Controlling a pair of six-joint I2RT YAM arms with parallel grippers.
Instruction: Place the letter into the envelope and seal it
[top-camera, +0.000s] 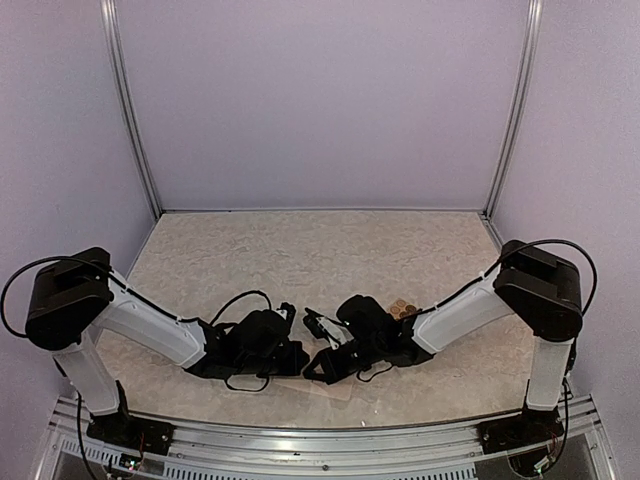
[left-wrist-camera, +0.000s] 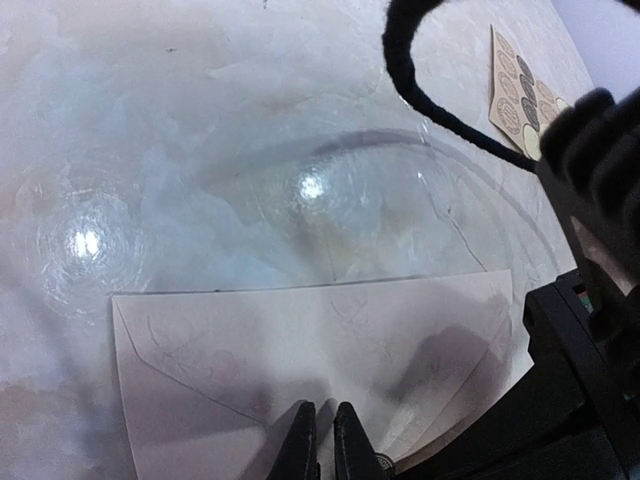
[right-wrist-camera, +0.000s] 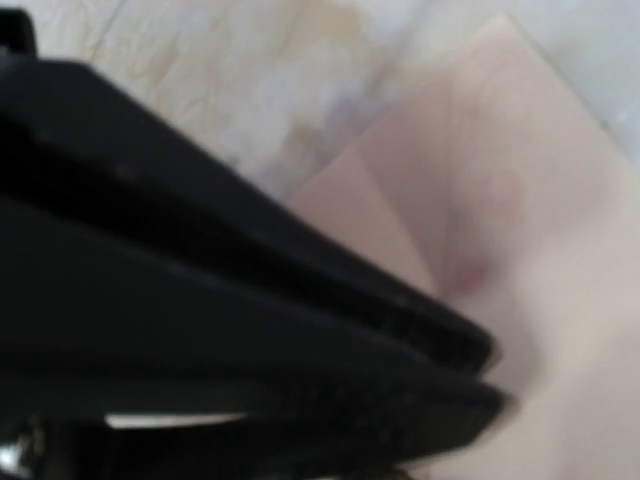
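Observation:
The pale pinkish envelope (left-wrist-camera: 300, 330) lies flat on the table, its triangular flap pointing towards my left gripper (left-wrist-camera: 320, 425). That gripper's jaws are closed to a thin slit at the flap's tip. In the right wrist view the envelope (right-wrist-camera: 540, 250) fills the right side, blurred, with its fold lines showing. My right gripper (right-wrist-camera: 495, 375) hovers close over it, fingers pressed together and nothing between them. From above, the left gripper (top-camera: 288, 318) and right gripper (top-camera: 318, 325) sit low and nearly meet at the table's near middle, covering the envelope. The letter is hidden.
A small sheet of round stickers (top-camera: 403, 308) lies just behind the right arm; it also shows in the left wrist view as a sticker sheet (left-wrist-camera: 520, 95). The glossy marbled table top lies under the envelope. The right arm's black body (left-wrist-camera: 590, 300) and cable crowd the left gripper's right side.

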